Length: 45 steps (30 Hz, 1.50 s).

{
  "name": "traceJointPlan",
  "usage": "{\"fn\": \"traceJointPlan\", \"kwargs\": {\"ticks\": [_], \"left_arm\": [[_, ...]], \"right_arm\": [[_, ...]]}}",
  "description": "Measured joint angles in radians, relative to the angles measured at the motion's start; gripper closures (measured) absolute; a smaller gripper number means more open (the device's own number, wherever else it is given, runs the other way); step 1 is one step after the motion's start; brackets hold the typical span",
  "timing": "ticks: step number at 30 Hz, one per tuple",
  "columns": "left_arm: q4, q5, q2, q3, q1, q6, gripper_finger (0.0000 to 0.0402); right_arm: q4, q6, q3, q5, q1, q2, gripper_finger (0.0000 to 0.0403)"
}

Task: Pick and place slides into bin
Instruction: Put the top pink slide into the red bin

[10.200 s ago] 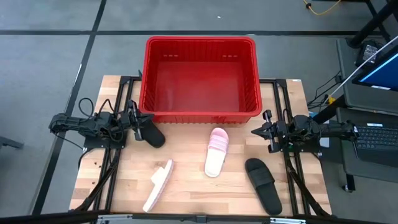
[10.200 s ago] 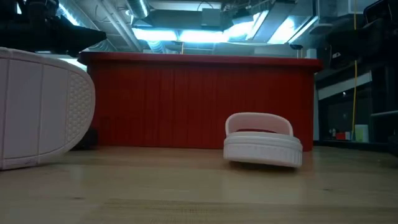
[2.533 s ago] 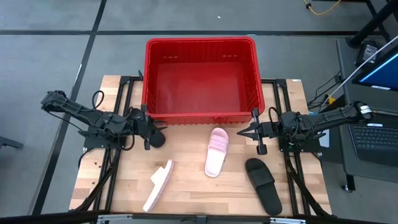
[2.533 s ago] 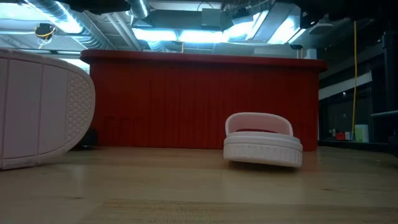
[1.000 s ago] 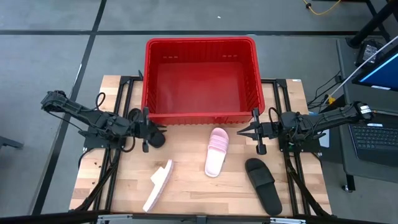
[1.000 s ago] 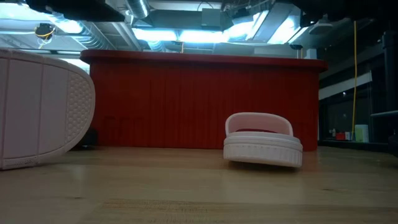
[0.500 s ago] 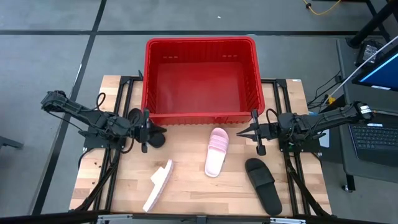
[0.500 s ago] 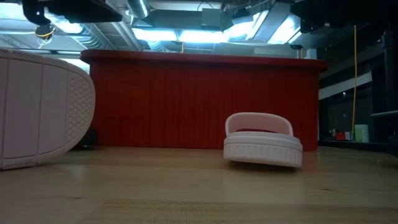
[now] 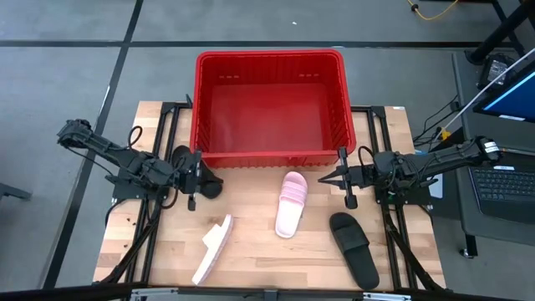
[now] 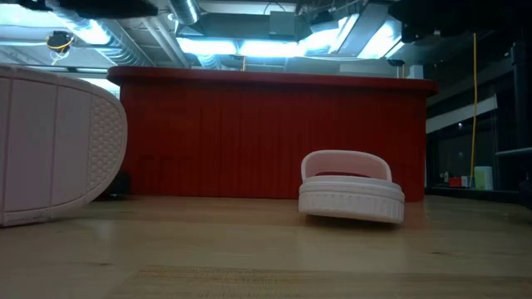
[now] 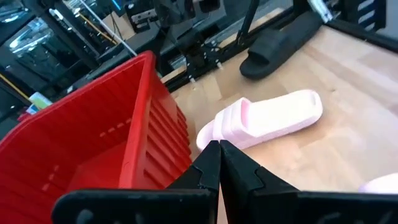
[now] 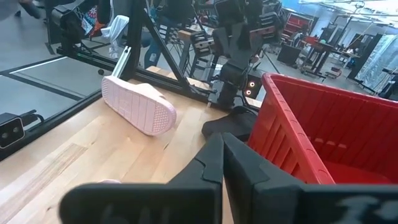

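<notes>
The red bin [image 9: 267, 104] stands at the table's far middle and holds nothing. One pink slide [image 9: 291, 203] lies sole down in front of it. The other pink slide [image 9: 212, 248] rests on its side edge at the near left. One black slide [image 9: 354, 247] lies at the near right. The other black slide [image 9: 209, 181] lies by the bin's near left corner. My left gripper [image 9: 192, 176] is shut and hovers over that slide's right end. My right gripper [image 9: 339, 177] is shut, right of the flat-lying pink slide. Neither holds anything.
Black frame rails [image 9: 159, 209] run along both table sides beneath the arms. A laptop [image 9: 501, 180] sits off the table's right edge. Bare wood [image 9: 267, 267] lies along the near edge between the slides.
My left gripper has moved a little toward the table's near edge, still shut. The slides and the bin have stayed where they were.
</notes>
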Motion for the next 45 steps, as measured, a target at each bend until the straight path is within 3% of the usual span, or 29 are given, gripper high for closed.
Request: {"fn": "traceJointPlan", "kwargs": {"ticks": [10, 20, 29, 34, 40, 45], "left_arm": [[-0.016, -0.239, 0.094, 0.083, -0.230, -0.049, 0.0400], [-0.140, -0.410, 0.281, 0.200, -0.403, -0.284, 0.0401], [-0.305, -0.432, 0.438, 0.347, -0.454, -0.514, 0.0401], [-0.321, -0.431, 0.490, 0.387, -0.484, -0.567, 0.0400], [-0.332, -0.431, 0.531, 0.430, -0.526, -0.653, 0.0399], [-0.429, -0.425, 0.553, 0.473, -0.565, -0.732, 0.0400]], "right_arm": [[0.041, -0.019, 0.000, 0.000, 0.008, 0.000, 0.0399], [0.071, -0.015, 0.000, 0.000, 0.092, 0.000, 0.0399], [0.086, 0.013, 0.000, 0.002, 0.164, 0.000, 0.0399], [0.093, 0.021, 0.000, 0.032, 0.202, 0.020, 0.0400], [0.184, 0.044, 0.003, 0.103, 0.256, 0.141, 0.0400], [0.184, 0.012, 0.086, 0.146, 0.275, 0.248, 0.0400]]}}
